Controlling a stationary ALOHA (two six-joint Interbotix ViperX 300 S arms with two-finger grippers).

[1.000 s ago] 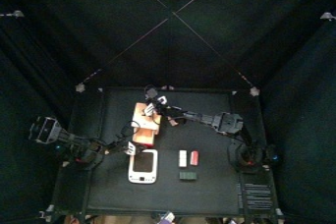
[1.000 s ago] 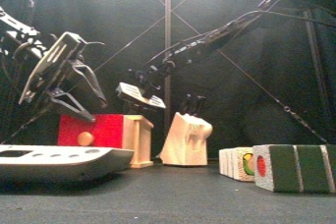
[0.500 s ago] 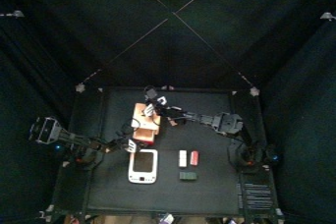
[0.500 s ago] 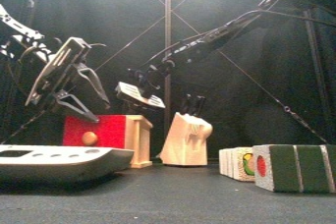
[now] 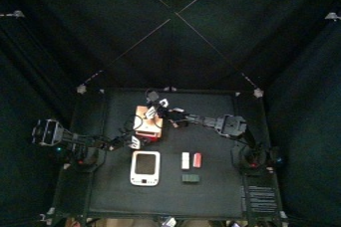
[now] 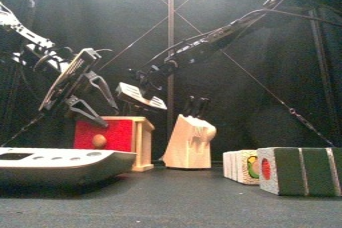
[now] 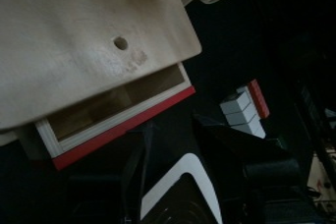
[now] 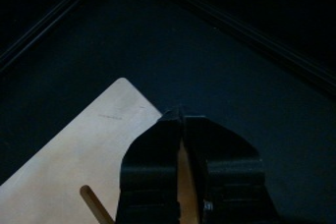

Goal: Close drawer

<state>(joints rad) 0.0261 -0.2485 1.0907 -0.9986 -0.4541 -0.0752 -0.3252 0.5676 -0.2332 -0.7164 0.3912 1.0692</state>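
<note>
The drawer [image 5: 147, 122] stands mid-table, with a whitish top [image 7: 79, 41] and a reddish tray [image 6: 107, 134] that sticks out a little toward the front. A round knob shows on the tray's face. My left gripper [image 6: 83, 90] hangs open just in front of and above that red face, a finger pushing against it. My right gripper [image 8: 182, 120] is shut with nothing in it. It hovers over the drawer's whitish top [image 8: 98, 135], behind the unit in the front view [image 6: 143, 95].
A white gadget [image 5: 146, 168] with a dark screen lies near the front, left of centre [image 6: 54, 162]. Small red and white blocks [image 5: 190, 159] sit to its right [image 6: 283, 168]. A pale wooden piece [image 6: 187, 142] stands beside the drawer.
My left gripper has swung right, nearer the drawer's red face. The red face now sits slightly further right in the front view. The right arm has barely moved.
</note>
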